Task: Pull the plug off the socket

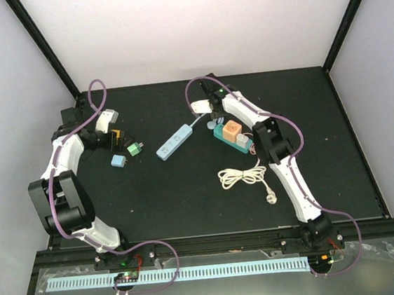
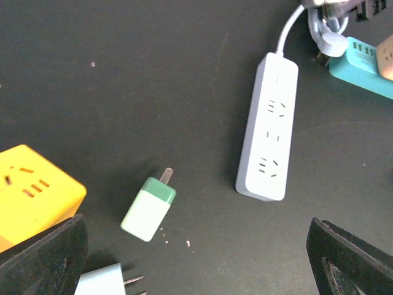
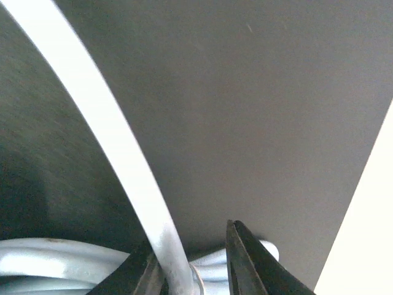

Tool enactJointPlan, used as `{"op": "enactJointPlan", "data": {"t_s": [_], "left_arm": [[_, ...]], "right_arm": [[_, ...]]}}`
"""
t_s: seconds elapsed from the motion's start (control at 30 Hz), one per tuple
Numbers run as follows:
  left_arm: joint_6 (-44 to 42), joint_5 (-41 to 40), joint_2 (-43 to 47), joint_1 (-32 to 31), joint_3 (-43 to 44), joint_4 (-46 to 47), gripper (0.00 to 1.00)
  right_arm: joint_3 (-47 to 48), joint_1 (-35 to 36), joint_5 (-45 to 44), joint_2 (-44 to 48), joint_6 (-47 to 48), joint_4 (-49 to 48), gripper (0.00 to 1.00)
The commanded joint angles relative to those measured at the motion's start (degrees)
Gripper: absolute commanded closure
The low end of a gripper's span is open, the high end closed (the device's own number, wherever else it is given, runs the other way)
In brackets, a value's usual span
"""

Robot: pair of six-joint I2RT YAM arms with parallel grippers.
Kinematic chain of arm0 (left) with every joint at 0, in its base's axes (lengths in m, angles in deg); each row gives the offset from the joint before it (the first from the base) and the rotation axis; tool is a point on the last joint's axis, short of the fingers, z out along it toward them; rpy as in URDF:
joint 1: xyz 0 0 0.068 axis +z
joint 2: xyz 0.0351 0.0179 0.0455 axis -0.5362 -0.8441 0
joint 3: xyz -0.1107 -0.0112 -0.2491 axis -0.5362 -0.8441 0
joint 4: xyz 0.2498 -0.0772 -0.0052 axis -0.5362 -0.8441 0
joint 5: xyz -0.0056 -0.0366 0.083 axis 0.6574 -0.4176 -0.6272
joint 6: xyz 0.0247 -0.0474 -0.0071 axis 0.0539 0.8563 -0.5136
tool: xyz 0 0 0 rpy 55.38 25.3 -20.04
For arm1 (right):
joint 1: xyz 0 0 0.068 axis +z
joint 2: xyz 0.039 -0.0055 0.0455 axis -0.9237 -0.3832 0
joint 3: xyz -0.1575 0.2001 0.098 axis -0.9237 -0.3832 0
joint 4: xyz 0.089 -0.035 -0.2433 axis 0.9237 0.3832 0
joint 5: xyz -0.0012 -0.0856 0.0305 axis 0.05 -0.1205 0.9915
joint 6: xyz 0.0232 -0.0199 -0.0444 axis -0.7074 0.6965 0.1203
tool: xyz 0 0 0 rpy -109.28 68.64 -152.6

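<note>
A white power strip [image 1: 174,142] lies mid-table; it also shows in the left wrist view [image 2: 268,126]. Its white cable [image 3: 116,141] runs to a bundle with a white plug [image 2: 331,42] beside a teal power strip [image 1: 224,136], which carries an orange adapter [image 1: 233,131]. My right gripper [image 1: 212,112] is down on that bundle, its jaws close together around the cable [image 3: 193,261]. My left gripper [image 1: 115,136] is wide open and empty [image 2: 193,227] above a loose green plug [image 2: 148,208]. Whether the white plug sits in the teal strip is not clear.
A yellow cube socket [image 2: 31,187] lies at the left and a light blue plug [image 2: 101,283] near it. A coiled white cord [image 1: 242,176] with its plug [image 1: 269,196] lies in front of the right arm. Black frame posts stand at the far corners.
</note>
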Motion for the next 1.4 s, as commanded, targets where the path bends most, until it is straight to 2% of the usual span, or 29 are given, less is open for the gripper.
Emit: {"op": "enactJointPlan", "data": {"t_s": [0.0, 0.1, 0.13, 0.23, 0.33, 0.43, 0.6, 0.83, 0.93, 1.07, 1.23, 1.37], "left_arm": [[-0.7, -0.7, 2.6, -1.6, 0.2, 0.5, 0.01], [-0.7, -0.7, 3.2, -2.1, 0.6, -0.5, 0.01], [-0.7, -0.6, 3.5, -2.2, 0.7, -0.8, 0.01], [-1.0, -0.2, 4.5, -2.5, 0.6, -1.6, 0.01], [-1.2, 0.4, 5.5, -2.7, 0.1, -1.9, 0.01], [-1.4, 0.7, 6.6, -2.8, -0.3, -2.2, 0.01], [-1.9, 1.1, 8.4, -2.8, -1.3, -2.6, 0.01], [-2.3, 0.9, 11.9, -2.8, -2.9, -3.0, 0.01], [-2.6, 1.5, 13.3, -2.8, -3.4, -2.8, 0.01], [-2.2, 1.5, 14.6, -2.7, -3.4, -2.6, 0.01], [1.3, 1.7, 16.3, -2.5, -3.6, -1.0, 0.01], [3.7, 2.4, 20.5, -2.2, -7.0, 3.7, 0.01]], "right_arm": [[1.8, -1.6, -2.5, 1.3, -3.8, -4.1, 0.70], [1.5, -2.6, -2.4, 2.5, -5.8, -2.4, 0.63], [0.9, -2.9, -2.1, 3.2, -6.3, -1.4, 0.58], [-2.8, -3.7, 0.4, 6.8, -7.4, 1.7, 0.33], [-7.7, -4.3, 6.5, 12.2, -8.3, 4.8, 0.21], [-11.5, -4.4, 11.2, 16.1, -9.7, 7.0, 0.19], [-12.1, -4.4, 18.4, 19.8, -13.7, 12.3, 0.19], [-14.5, -5.8, 27.2, 25.3, -24.1, 19.1, 0.15], [-22.8, -5.9, 26.9, 29.7, -27.7, 16.6, 0.12], [-33.1, -5.9, 22.1, 33.9, -31.6, 9.2, 0.09], [-34.5, -6.1, 19.5, 32.9, -34.5, 7.5, 0.08], [-34.9, -6.1, 18.9, 31.6, -35.8, 6.4, 0.10]]}}
